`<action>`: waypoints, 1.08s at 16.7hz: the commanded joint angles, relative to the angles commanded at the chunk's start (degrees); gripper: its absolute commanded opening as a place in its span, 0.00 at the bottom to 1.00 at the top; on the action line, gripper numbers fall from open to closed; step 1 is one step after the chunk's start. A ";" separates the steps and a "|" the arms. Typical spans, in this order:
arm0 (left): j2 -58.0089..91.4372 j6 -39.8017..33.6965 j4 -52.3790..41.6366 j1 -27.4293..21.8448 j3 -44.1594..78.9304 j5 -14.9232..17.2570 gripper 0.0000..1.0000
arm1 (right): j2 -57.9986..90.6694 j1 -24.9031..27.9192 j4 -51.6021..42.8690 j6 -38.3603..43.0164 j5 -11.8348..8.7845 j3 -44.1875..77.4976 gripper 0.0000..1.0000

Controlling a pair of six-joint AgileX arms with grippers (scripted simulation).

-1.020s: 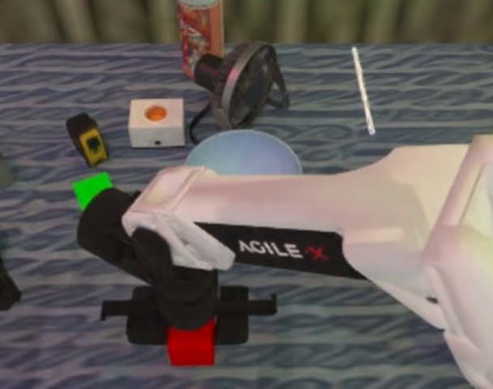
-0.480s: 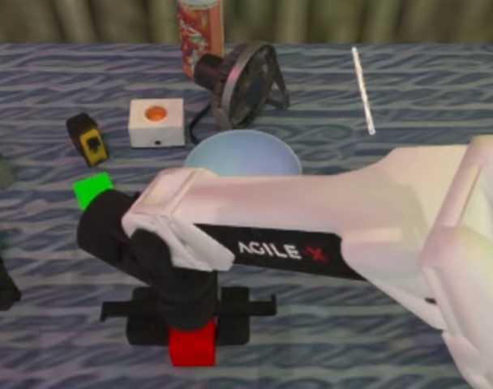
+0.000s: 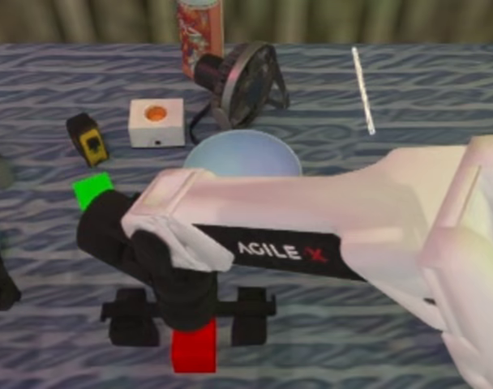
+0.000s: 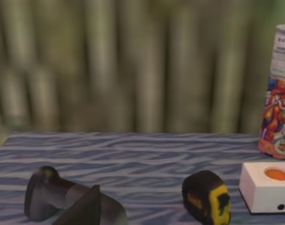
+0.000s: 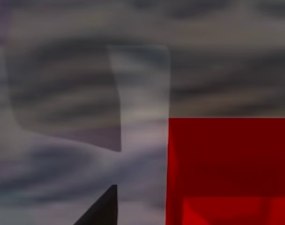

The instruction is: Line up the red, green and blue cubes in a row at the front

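The right pincer [image 3: 193, 306] hangs directly over the red cube [image 3: 193, 350] at the front edge of the counter [image 3: 376, 340]. Its fingers [image 3: 133, 317] stand spread apart, one on each side of the cube and clear of it, so the cube sits on the counter, placed and not gripped.

The green cube [image 3: 92, 190] lies behind the red cube and toward the counter's left, partly covered by the right arm; it is not yet in the row. The blue cube is not visible in any view (possibly hidden under the arm).

Progress, as judged: one of three cubes placed; green and blue remain.

The left arm is parked at the counter's left edge, far from the red cube; whether its pincer is apart or together cannot be told.
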 joint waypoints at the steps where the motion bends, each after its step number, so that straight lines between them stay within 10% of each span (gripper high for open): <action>1: 0.00 0.00 0.00 0.00 0.00 0.00 1.00 | 0.00 0.00 0.00 0.00 0.00 0.00 1.00; 18: 0.00 0.00 0.00 0.00 0.00 0.00 1.00 | -3.92 0.55 -13.40 0.08 -0.04 9.52 1.00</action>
